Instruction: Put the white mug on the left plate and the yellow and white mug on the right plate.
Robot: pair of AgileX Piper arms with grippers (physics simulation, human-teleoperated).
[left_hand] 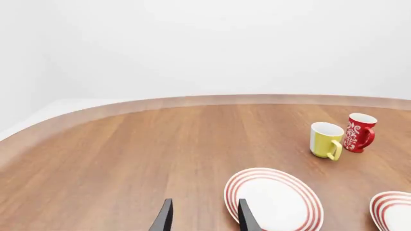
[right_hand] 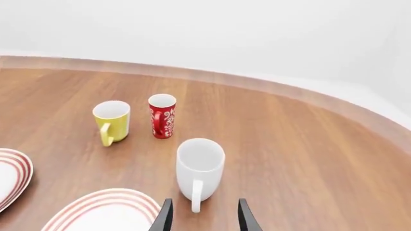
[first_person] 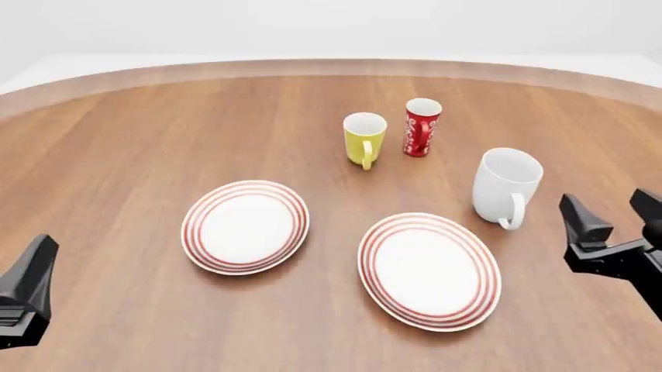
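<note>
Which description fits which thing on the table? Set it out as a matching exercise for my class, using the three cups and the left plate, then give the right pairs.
Things:
1. white mug
2. yellow mug
3. red cup
4. left plate

Descriptions:
A. tall and slim, with a white pattern, farthest from the arms
B. flat and empty, with red rings round its rim
C. biggest cup, nearest the right gripper, handle towards the arms
D. small, white inside, standing just left of the red cup in the front view

Pairs: 1-C, 2-D, 3-A, 4-B
</note>
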